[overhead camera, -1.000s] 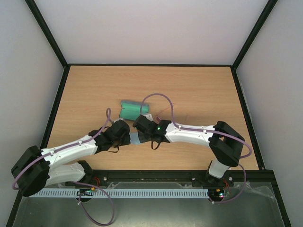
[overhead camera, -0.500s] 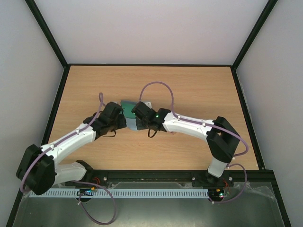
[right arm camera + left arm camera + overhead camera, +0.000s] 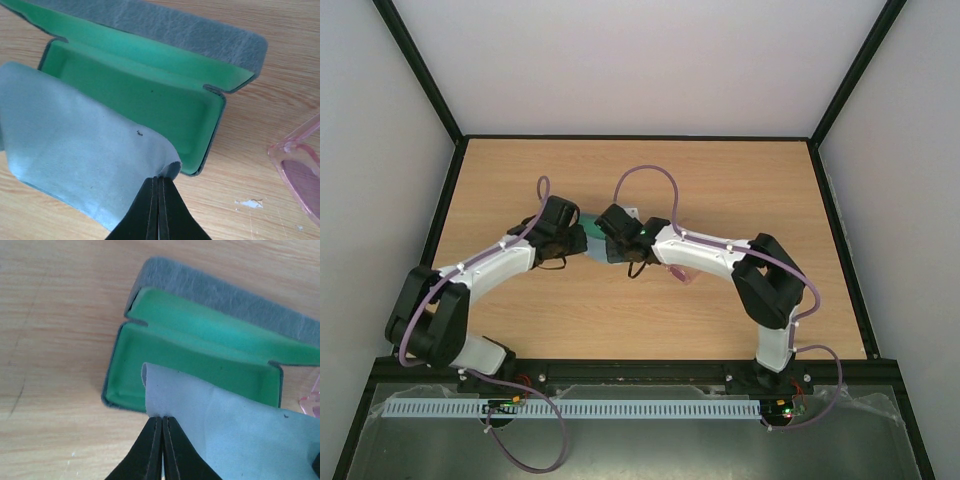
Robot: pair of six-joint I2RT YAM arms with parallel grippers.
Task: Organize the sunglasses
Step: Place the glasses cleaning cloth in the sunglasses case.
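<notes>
From their mounts at the near edge of the wooden table (image 3: 740, 180), the left arm (image 3: 485, 272) and the right arm (image 3: 720, 258) reach inward and meet at the middle of the tabletop. The sunglasses (image 3: 299, 172), pink-framed with pink-tinted lenses, lie on the bare wood beside the right-hand end of the case, outside it and not touching it; from above they show as a pink patch partly beneath the right arm. Just past them, the left gripper (image 3: 162, 419) is clenched on one corner of a light blue cloth (image 3: 75, 145), its two dark fingers pressed together on the fabric. The right gripper (image 3: 157, 181) is pinched tight on the opposite corner. The cloth is stretched between the two, and its far edge overlaps the near rim of the case (image 3: 200, 365). The case sits open, its bright green lining showing, with the grey-blue lid laid back on the far side. Only wood lies beyond it.
</notes>
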